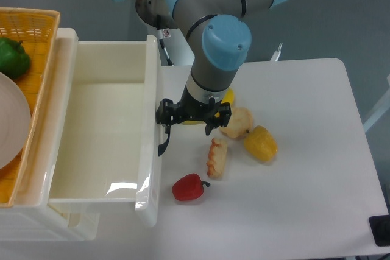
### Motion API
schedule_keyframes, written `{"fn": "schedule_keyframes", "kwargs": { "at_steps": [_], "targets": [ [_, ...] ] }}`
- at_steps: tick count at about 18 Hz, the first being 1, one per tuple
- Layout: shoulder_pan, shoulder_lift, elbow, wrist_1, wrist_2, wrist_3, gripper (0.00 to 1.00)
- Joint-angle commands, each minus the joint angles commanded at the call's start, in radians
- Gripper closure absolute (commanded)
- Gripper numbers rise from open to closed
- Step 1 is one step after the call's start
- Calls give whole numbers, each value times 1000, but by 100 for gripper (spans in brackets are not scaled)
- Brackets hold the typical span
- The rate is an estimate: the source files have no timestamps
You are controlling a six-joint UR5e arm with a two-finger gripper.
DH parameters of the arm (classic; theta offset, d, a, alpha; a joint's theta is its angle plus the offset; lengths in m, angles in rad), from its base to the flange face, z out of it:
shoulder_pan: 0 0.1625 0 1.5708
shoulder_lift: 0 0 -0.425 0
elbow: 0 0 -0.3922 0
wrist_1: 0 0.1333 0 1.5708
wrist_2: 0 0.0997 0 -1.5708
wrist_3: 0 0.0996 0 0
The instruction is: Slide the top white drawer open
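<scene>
Drawer looks pulled well out; the arm sits at its handle.

From where I stand, the top white drawer fills the left half of the scene, its deep tray exposed and bare inside, so I'd judge the sliding mostly or wholly done, with only letting go and backing off left. The gripper sits at three o'clock of the drawer front, right against the black handle; whether its fingers pinch the handle or stand spread beside it I cannot tell. Toy foods lie on the table off toward four o'clock of the gripper.
</scene>
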Motion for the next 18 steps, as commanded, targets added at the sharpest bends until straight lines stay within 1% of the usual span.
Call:
{"fn": "schedule_keyframes", "kwargs": {
  "at_steps": [3, 7, 12, 15, 18],
  "targets": [
    [0, -2, 0, 0, -20, 0, 0],
    [32, 0, -8, -2, -84, 0, 0],
    [38, -2, -9, -2, -103, -2, 0],
    [43, -5, -11, -17, -104, -2, 0],
    [43, -6, -11, -17, -106, -2, 0]
  ]
}}
